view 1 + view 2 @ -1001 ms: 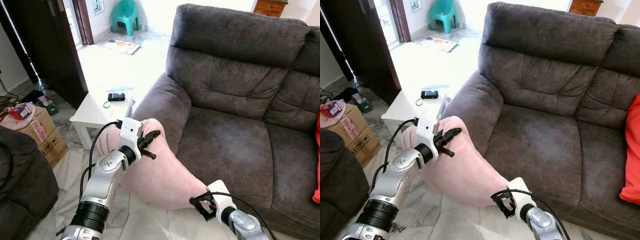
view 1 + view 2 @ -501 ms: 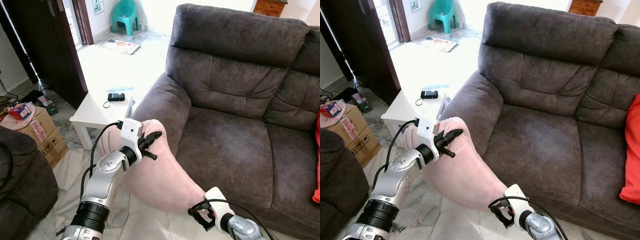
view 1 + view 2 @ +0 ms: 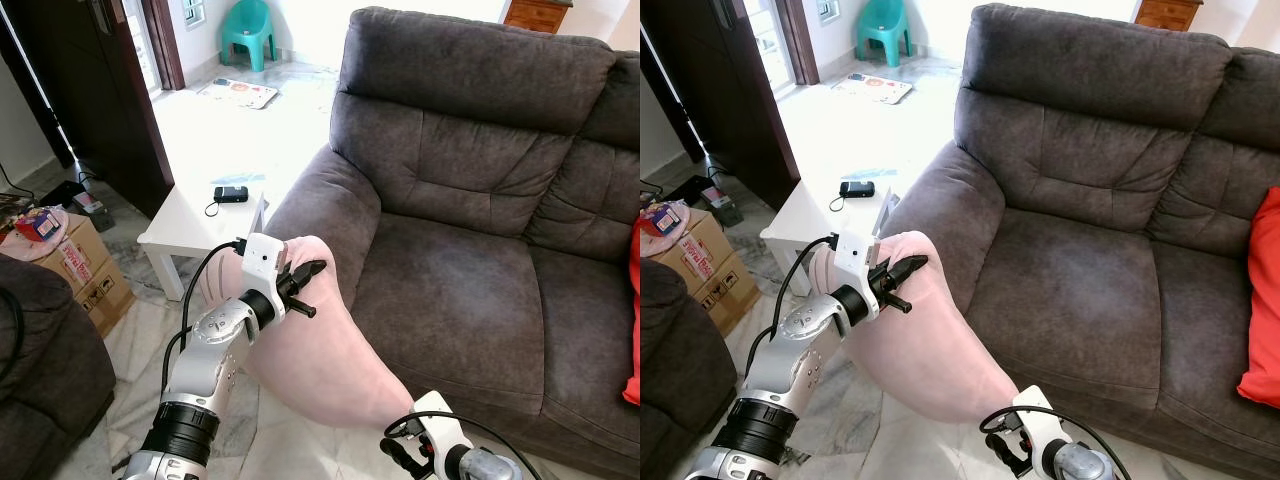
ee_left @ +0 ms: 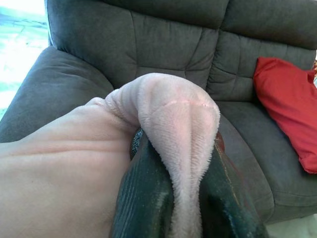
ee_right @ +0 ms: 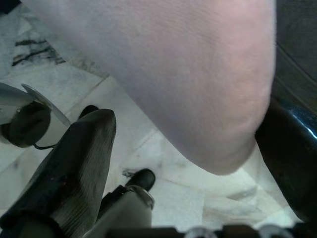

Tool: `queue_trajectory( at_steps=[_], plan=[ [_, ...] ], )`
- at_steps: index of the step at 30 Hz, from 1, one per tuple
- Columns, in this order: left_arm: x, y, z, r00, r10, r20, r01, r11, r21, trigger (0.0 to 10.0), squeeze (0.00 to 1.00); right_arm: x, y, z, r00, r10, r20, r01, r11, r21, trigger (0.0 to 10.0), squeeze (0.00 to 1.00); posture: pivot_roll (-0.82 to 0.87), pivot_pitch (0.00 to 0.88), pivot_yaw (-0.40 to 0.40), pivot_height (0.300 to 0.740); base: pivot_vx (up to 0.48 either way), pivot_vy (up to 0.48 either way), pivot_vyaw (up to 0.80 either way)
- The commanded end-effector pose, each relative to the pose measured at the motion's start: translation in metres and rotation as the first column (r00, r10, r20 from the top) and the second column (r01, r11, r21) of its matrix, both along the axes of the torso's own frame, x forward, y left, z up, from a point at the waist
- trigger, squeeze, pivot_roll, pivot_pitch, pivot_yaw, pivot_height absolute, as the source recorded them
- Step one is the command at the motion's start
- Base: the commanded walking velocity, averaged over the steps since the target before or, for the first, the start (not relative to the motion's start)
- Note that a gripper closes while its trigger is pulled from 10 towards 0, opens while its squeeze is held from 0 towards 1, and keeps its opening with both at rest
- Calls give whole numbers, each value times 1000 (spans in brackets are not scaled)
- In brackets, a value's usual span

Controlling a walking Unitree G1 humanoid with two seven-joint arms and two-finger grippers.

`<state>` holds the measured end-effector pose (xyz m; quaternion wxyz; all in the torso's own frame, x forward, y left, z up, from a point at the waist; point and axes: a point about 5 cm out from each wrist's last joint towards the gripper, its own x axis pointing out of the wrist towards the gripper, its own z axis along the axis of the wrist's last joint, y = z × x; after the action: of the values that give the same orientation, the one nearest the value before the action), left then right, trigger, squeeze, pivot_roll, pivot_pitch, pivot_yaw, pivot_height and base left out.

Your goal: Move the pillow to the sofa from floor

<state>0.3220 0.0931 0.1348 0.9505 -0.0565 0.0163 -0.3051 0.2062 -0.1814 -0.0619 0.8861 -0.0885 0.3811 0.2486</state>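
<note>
A pink plush pillow hangs off the floor, in front of the dark grey sofa and beside its left armrest. My left gripper is shut on the pillow's upper corner; in the left wrist view a fold of pink plush is pinched between the black fingers. My right gripper is low, just under the pillow's lower end. It is open, and its fingers stand wide apart on either side of that end without pressing on it.
A red cushion lies at the sofa's right end. A white side table with a black device stands left of the armrest. A cardboard box and a dark armchair are further left. The floor is marble tile.
My right gripper has dropped lower and come away from the pillow's lower end. The left gripper keeps its hold almost unmoved.
</note>
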Motion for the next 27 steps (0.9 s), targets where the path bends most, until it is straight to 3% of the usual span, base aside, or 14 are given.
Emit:
queue_trajectory(
  at_steps=[1, 4, 5, 6, 27],
  plan=[
    [3, -8, 36, 990, -34, 135, 46, 996, -81, 10000, 0, -5, 0, -4, 1000, -25, -17, 26, 1000, 7, 10000, 0, 139, 0, -73, 740, 0, 0, 0],
    [3, -9, 35, 991, -37, 132, 49, 995, -87, 10000, 0, -2, 1, -2, 998, -60, -4, 60, 998, 25, 10000, 0, 139, 0, -72, 740, 0, 0, 0],
    [2, -9, 35, 991, -39, 130, 51, 995, -87, 10000, 0, -1, 2, -1, 998, -67, 4, 67, 997, 37, 2235, 0, 137, 0, -72, 740, 0, 0, 0],
    [2, -9, 34, 991, -41, 128, 52, 995, -88, 10000, 0, 0, 3, 0, 997, -70, 11, 69, 996, 49, 0, 0, 136, 0, -71, 740, 0, 0, 0],
    [3, -10, 33, 992, -41, 122, 52, 995, -89, 10000, 0, 2, 2, 2, 999, -30, 30, 29, 999, 42, 0, 0, 128, 0, -72, 740, 0, 0, 0]
  ],
)
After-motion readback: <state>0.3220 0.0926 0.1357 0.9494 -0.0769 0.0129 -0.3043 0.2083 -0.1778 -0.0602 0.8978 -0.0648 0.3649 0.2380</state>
